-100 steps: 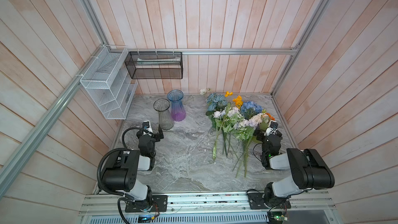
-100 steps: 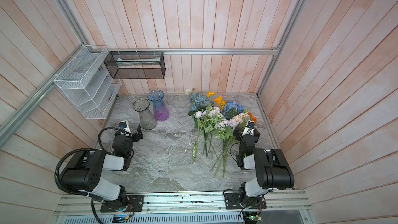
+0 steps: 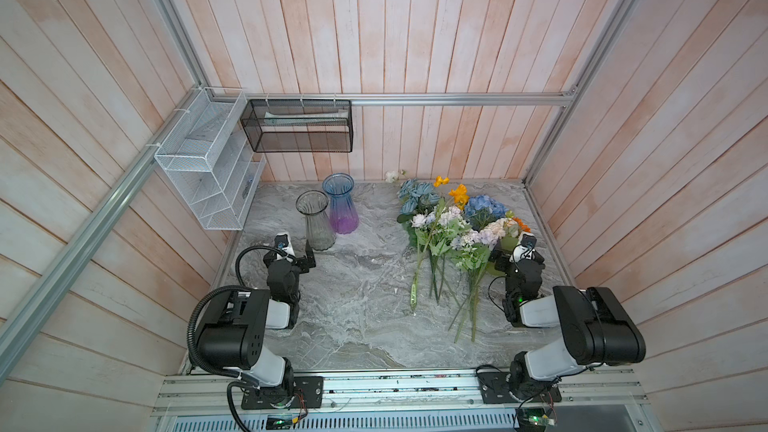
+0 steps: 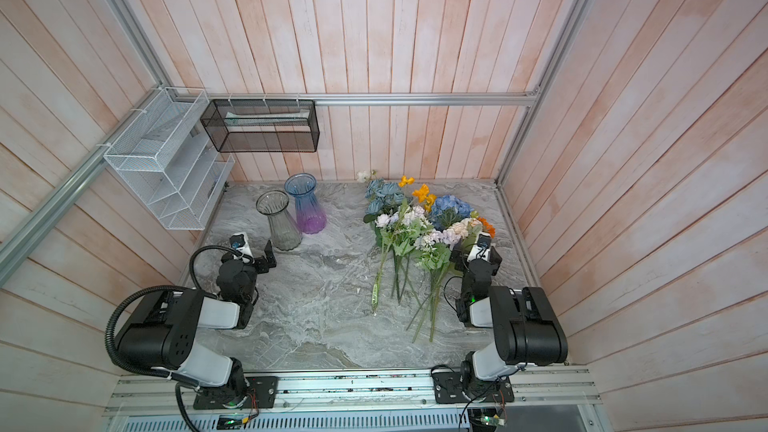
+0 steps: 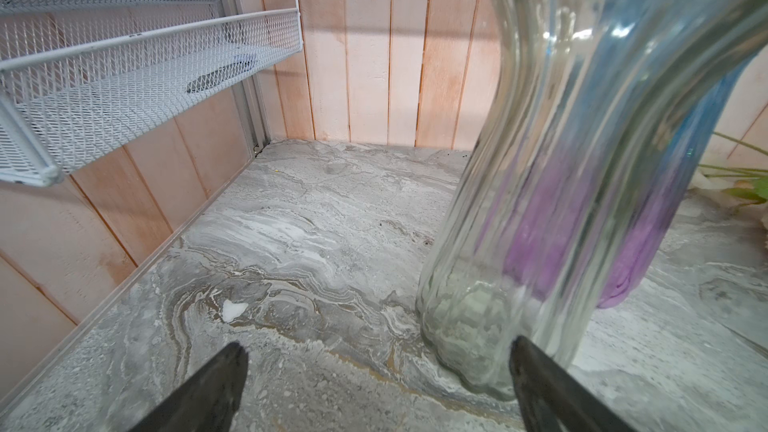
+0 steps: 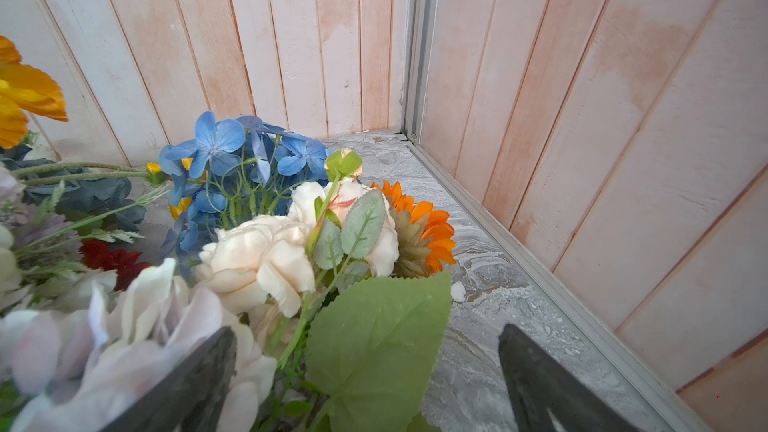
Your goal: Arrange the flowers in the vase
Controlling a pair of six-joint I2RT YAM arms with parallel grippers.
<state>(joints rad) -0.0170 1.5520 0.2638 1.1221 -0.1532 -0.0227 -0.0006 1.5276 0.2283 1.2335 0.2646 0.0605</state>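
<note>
Fingers (image 6: 195,384) apart; flowers (image 3: 440,228) flat, blooms (image 3: 482,205) toward rear wall (image 3: 415,56).

Your two top views hang high over the near edge, side by side, looking steeply down on the whole marbled surface (image 3: 357,292). Your left wrist camera sits low behind the left gripper (image 5: 378,344), close to the clear vase (image 5: 478,243), facing the far left corner. Your right wrist camera sits low behind the right gripper (image 6: 368,329), close over the flowers (image 6: 257,259), facing the far right corner. Both top views also take in that vase and those flowers.
</note>
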